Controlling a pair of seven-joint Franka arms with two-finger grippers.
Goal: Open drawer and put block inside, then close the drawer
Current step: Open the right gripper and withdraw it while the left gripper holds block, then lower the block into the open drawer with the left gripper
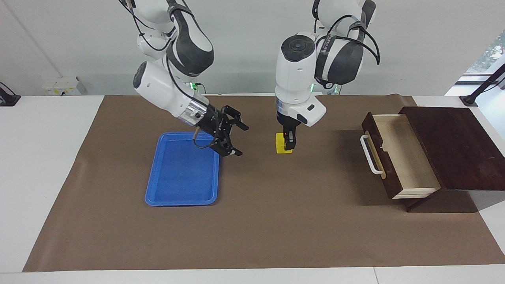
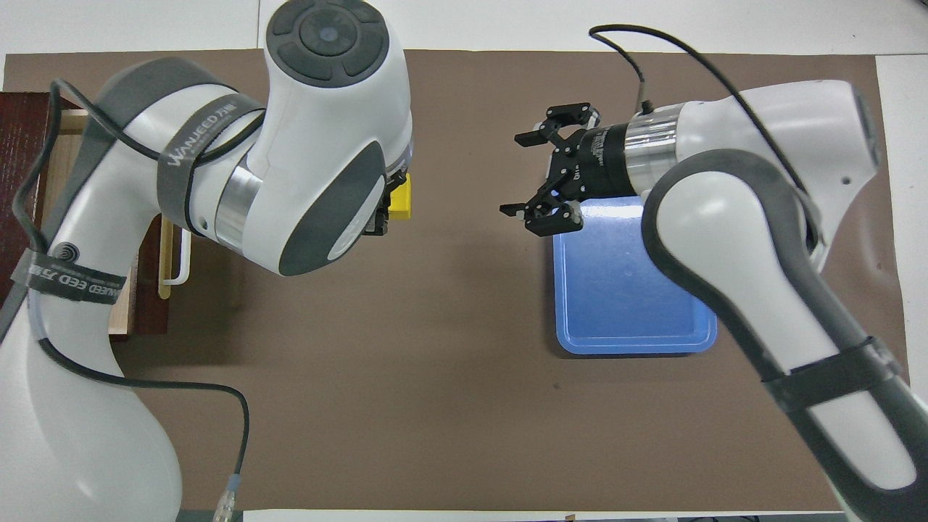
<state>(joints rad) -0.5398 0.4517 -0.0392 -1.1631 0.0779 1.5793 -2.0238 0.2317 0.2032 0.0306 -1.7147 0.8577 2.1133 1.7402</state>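
Note:
The drawer (image 1: 406, 154) of the dark brown box (image 1: 453, 146) stands pulled out at the left arm's end of the table, its pale wood inside bare and its white handle (image 1: 371, 156) toward the table's middle. In the overhead view the left arm hides most of the drawer (image 2: 65, 167). The yellow block (image 1: 281, 144) is held above the brown mat mid-table. My left gripper (image 1: 290, 142) is closed on the block, holding it between its fingers; the overhead view shows the block (image 2: 401, 196) jutting from under the wrist. My right gripper (image 1: 236, 139) hangs open and empty in the air.
A flat blue tray (image 1: 181, 173) lies on the mat toward the right arm's end, empty; it also shows in the overhead view (image 2: 623, 290). The right gripper (image 2: 518, 174) is over the tray's corner nearest the block. The brown mat (image 1: 276, 221) covers most of the table.

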